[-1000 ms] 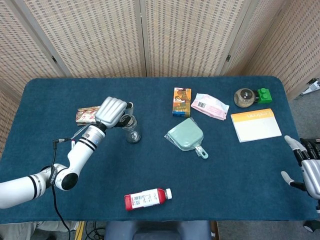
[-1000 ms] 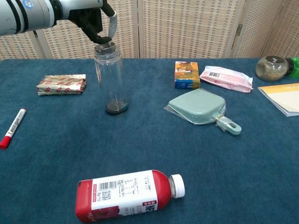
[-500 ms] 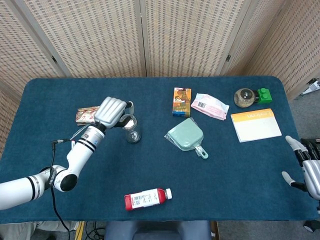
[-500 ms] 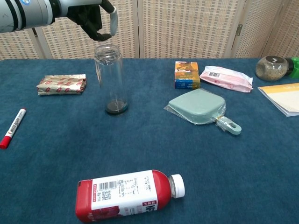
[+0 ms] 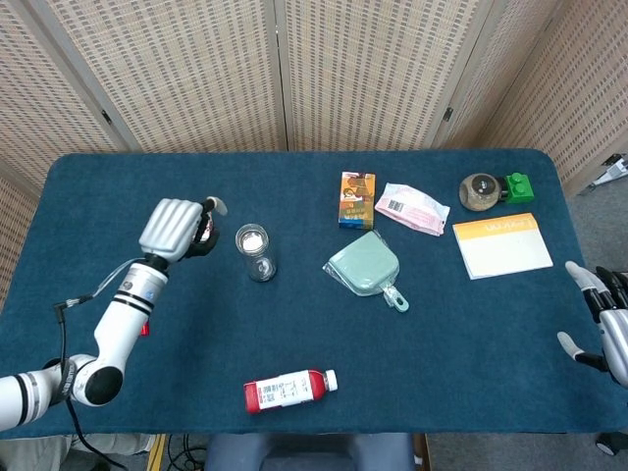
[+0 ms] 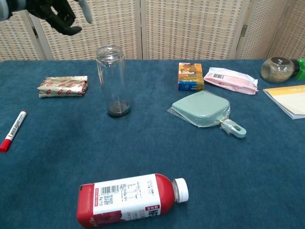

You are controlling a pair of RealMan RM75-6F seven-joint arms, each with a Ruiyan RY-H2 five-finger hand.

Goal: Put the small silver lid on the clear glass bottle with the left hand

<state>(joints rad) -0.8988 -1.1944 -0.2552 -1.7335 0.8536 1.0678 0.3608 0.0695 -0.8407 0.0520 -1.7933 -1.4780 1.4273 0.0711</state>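
Observation:
The clear glass bottle [image 5: 253, 251] [image 6: 112, 81] stands upright on the blue table [image 5: 451, 334], left of centre. From above, a pale silver disc that looks like the small lid [image 5: 251, 236] sits in its mouth. From the chest view I cannot tell the lid apart from the rim. My left hand [image 5: 175, 228] [image 6: 57, 12] hangs above the table to the left of the bottle, clear of it, fingers loosely apart, with nothing visible in it. My right hand [image 5: 601, 329] hangs above the table's right edge, fingers spread and empty.
A foil snack packet [image 6: 63, 86] and a red marker [image 6: 13, 130] lie left of the bottle. A red drink bottle [image 5: 289, 391] lies near the front edge. A green dustpan [image 5: 365, 267], orange box [image 5: 357, 199], pink packet [image 5: 412, 208], jar [image 5: 481, 191] and notebook [image 5: 502, 245] lie to the right.
My left hand was at the bottle's mouth with the lid. It has let go and pulled away to the left. The bottle and my right hand stayed put.

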